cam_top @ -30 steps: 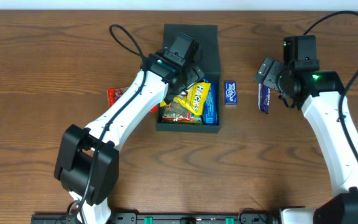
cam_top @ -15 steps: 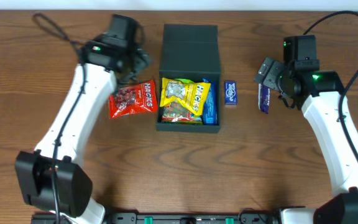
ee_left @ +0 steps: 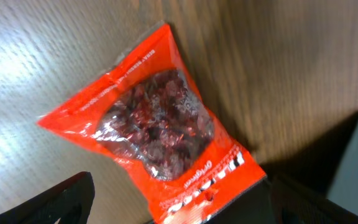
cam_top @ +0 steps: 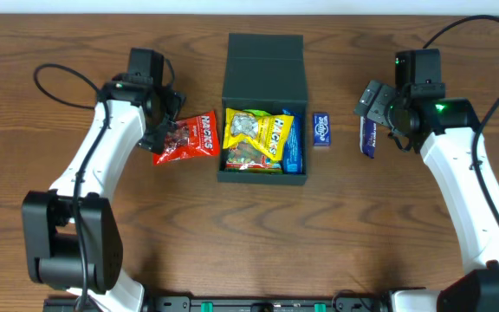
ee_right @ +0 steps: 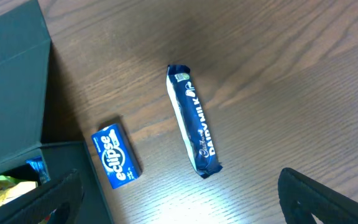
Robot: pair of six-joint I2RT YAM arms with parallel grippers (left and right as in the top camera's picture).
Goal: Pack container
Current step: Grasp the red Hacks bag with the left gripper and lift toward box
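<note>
Container [cam_top: 264,61] sits at top centre of the overhead view, lid flap folded back, unmoved since a second ago; at upper left, the left gripper [cam_top: 166,121], which was over the box a second ago and swung out to the far upper left half a second ago, has now come down and a little leftward over the left end of the red packet [cam_top: 187,139]; its jaws are spread wide and hold nothing; the packet lies flat on the table [cam_top: 59,217], just left of the box wall; inside the box the yellow packet [cam_top: 262,134] lies as before; right of the box the gum pack [cam_top: 320,130] and the chocolate bar [cam_top: 368,136] have not shifted; the right gripper [cam_top: 373,101] hangs by the bar, spread and empty, unchanged.
</note>
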